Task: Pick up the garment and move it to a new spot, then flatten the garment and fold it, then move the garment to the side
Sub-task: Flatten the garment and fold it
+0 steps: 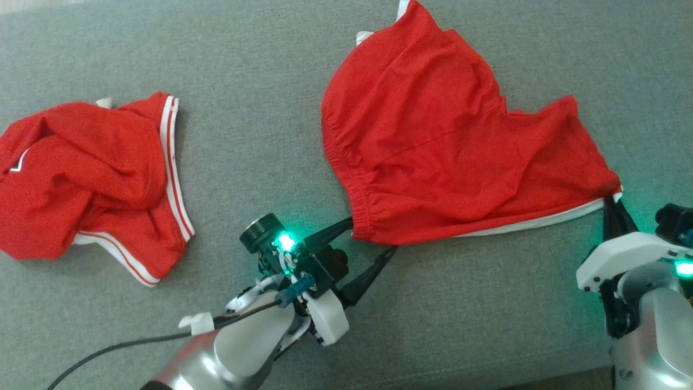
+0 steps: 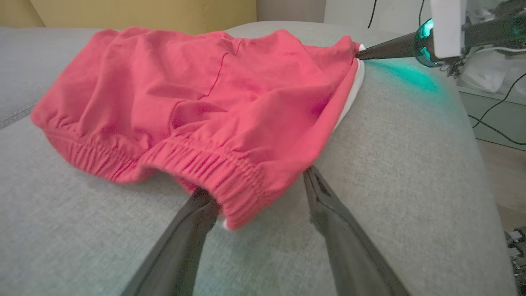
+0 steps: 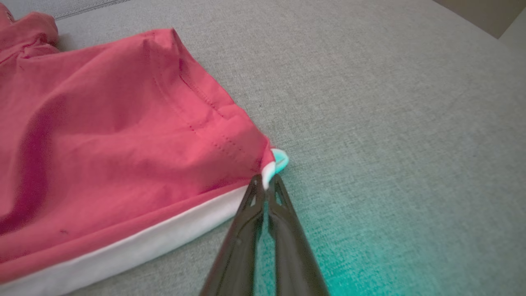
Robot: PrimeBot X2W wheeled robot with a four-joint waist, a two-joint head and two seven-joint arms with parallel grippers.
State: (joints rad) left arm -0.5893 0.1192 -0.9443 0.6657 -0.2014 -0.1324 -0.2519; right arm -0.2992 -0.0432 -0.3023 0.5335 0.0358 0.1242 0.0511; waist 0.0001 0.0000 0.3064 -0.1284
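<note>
The red shorts (image 1: pixel 433 146) lie spread out on the gray cushion (image 1: pixel 260 81). My right tool (image 1: pixel 612 200) is pinched tight on their white-edged corner. My left tool (image 1: pixel 372 234) is wide apart, with the stretchy waistband corner between its fingers. Another red garment (image 1: pixel 92 179) lies well apart on my left.

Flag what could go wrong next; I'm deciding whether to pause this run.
The right fingers pinch only the hem corner of the shorts, so a pull may slip it free. The left fingers stand open around the waistband corner; closing could catch just one layer, leaving the shorts bunched.
</note>
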